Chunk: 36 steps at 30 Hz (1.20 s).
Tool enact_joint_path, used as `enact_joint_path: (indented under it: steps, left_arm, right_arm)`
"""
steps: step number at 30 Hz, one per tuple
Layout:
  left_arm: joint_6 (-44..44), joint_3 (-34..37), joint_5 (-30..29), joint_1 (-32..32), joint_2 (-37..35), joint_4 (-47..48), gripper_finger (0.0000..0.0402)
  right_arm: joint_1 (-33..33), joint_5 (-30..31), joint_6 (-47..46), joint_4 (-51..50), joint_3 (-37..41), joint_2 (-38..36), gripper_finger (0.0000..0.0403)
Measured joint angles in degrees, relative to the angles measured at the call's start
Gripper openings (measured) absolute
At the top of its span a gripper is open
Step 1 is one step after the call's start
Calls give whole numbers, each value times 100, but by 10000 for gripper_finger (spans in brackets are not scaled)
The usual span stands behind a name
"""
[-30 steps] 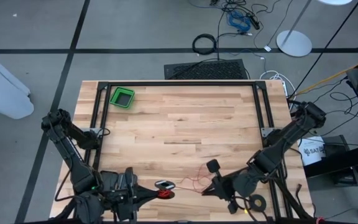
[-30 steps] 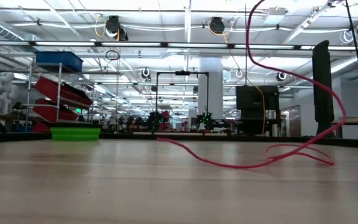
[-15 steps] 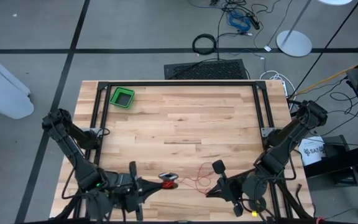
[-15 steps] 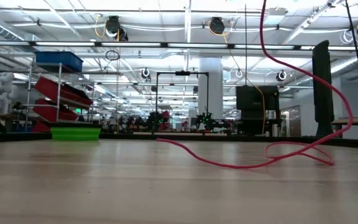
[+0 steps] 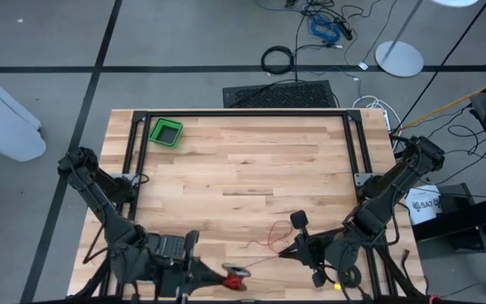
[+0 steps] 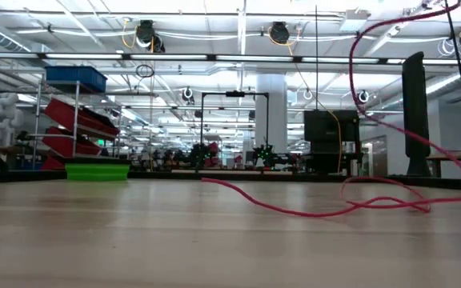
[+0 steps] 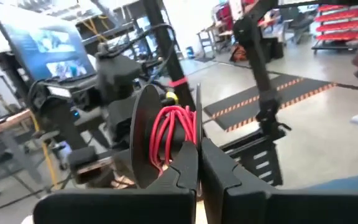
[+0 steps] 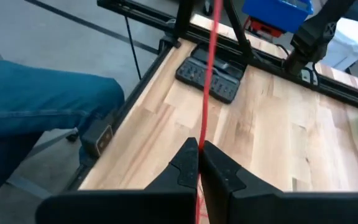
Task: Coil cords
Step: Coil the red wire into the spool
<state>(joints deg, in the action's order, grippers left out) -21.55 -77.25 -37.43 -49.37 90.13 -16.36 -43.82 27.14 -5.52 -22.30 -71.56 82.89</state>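
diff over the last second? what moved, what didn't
The left hand, shut on the spool of red cord, slid toward the table's near edge and a little right. The right hand, shut on the cord, edged right. In the low view the cord's raised loop swung right and sagged lower. No grasp or release. The green bin stayed put.

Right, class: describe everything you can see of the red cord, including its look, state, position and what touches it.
The cord is thin, red and flexible, like plastic-coated wire. One end is wound in several turns on a small dark spool held by the shut left pincer at the table's near edge. From there it runs fairly straight through the air to the shut right pincer, which pinches it. In the low view part lies slack on the table and part arcs high above it.
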Motion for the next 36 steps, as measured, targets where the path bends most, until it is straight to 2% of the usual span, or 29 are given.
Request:
enact_joint_path:
  steps: [9,13,16,20,28,36]
  left_arm:
    - [-285,6,1,-199,11,-199,4]
    - [-272,4,-511,-205,11,57,4]
    - [50,4,-744,-147,7,390,4]
    - [524,0,-745,-5,-1,649,4]
    - [2213,0,510,570,4,1439,4]
    - [2729,0,1725,1059,222,1753,4]
  right_arm:
    - [-88,-179,-81,-15,-19,0,0]
    - [-188,-194,58,-98,-46,0,0]
    - [-330,-206,142,-192,-161,4,0]
    - [-545,-155,301,-186,-349,4,0]
    - [-792,751,848,23,-469,7,0]
    - [-806,1087,1711,784,-469,31,0]
